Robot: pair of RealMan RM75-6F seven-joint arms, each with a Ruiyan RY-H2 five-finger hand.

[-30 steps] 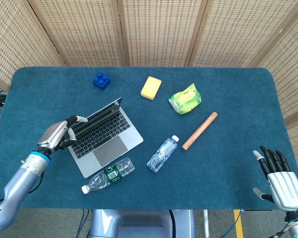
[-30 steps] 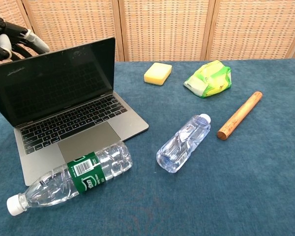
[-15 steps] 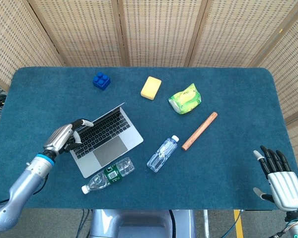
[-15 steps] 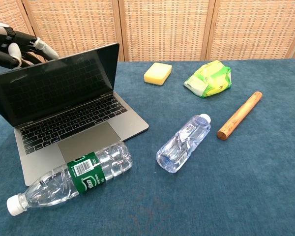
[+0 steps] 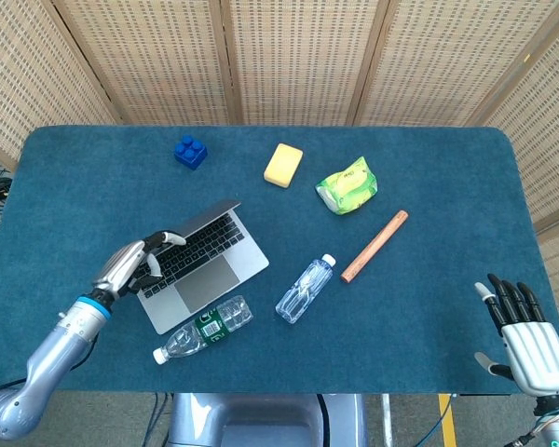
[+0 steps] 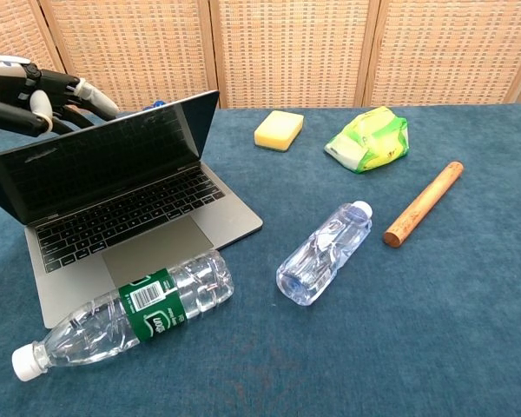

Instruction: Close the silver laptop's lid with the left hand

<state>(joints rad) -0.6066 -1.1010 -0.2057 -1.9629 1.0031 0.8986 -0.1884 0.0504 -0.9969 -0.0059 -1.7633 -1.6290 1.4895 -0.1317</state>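
The silver laptop (image 5: 208, 258) lies at the table's left-centre with its keyboard showing. Its dark lid (image 6: 100, 161) leans forward over the keys, partly lowered. My left hand (image 5: 136, 264) is behind the lid's top edge on its left side, fingers (image 6: 85, 90) reaching over the edge and pressing on the back of the lid. My right hand (image 5: 525, 339) rests at the table's near right corner, fingers spread, holding nothing, far from the laptop.
A green-labelled bottle (image 5: 205, 328) lies just in front of the laptop, a clear bottle (image 5: 305, 289) to its right. Further off are a wooden rod (image 5: 374, 245), a green packet (image 5: 347, 184), a yellow sponge (image 5: 283, 165) and a blue brick (image 5: 191, 151).
My left hand has moved right and back toward me with the lid's top edge, tipping the lid further down over the keyboard. The right hand has stayed still.
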